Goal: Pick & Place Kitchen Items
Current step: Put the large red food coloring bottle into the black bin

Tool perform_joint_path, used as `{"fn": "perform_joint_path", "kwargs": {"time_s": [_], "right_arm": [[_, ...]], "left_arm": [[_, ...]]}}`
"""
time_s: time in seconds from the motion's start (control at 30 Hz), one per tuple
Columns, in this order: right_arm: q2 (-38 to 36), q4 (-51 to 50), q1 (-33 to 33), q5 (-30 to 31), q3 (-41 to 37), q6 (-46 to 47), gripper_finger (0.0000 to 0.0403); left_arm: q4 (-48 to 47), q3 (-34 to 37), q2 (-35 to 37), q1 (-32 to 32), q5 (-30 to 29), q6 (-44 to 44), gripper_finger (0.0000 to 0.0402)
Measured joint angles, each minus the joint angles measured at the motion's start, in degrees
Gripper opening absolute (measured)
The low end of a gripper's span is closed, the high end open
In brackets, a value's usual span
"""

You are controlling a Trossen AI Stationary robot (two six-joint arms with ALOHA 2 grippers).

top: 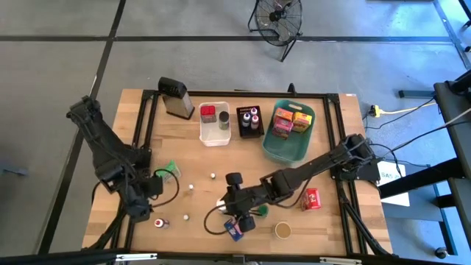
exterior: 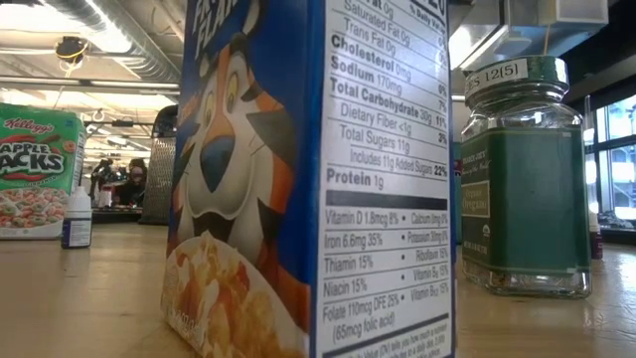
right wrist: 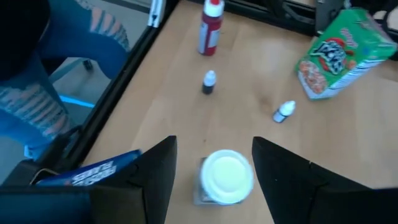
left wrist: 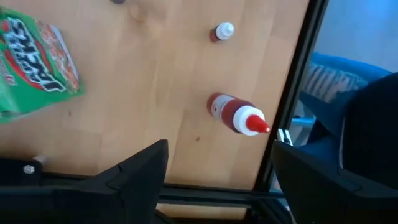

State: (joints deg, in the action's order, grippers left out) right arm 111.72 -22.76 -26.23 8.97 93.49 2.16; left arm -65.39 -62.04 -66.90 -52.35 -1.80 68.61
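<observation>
My right gripper (right wrist: 214,140) (top: 225,206) is open near the table's front middle. A white-lidded jar (right wrist: 227,177) stands on the table below its fingers. A blue cereal box (top: 235,230) (exterior: 308,179) stands just beside it. My left gripper (left wrist: 219,149) (top: 141,210) hangs open at the front left, pointing steeply down. It is short of a red sauce bottle (left wrist: 236,115) (top: 160,222), which stands on its base by the table's frame. A green cereal box (left wrist: 37,62) (top: 169,171) and small dropper bottles (left wrist: 222,31) (right wrist: 208,81) rest on the table between the arms.
At the back stand a grater (top: 175,97), a white bin (top: 215,136), a black tray (top: 250,110) of bottles and a teal basket (top: 283,151) with boxes. A red box (top: 311,199) and a green-labelled jar (top: 283,230) (exterior: 517,179) sit at the front right. The black frame (left wrist: 292,93) edges the table.
</observation>
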Motion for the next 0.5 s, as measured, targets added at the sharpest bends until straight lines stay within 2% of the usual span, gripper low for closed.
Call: {"fn": "perform_joint_path", "kwargs": {"time_s": [0.37,0.5], "right_arm": [[0.00,1.29,-1.83,-0.02,-0.48,-0.68,0.0211],[0.57,1.23,-2.23,-0.02,-0.48,-0.68,0.0211]], "left_arm": [[4.72,0.00,-12.17,-4.28,2.69,3.73,0.0281],[4.89,0.00,-14.58,-5.33,2.78,5.35,0.0281]]}}
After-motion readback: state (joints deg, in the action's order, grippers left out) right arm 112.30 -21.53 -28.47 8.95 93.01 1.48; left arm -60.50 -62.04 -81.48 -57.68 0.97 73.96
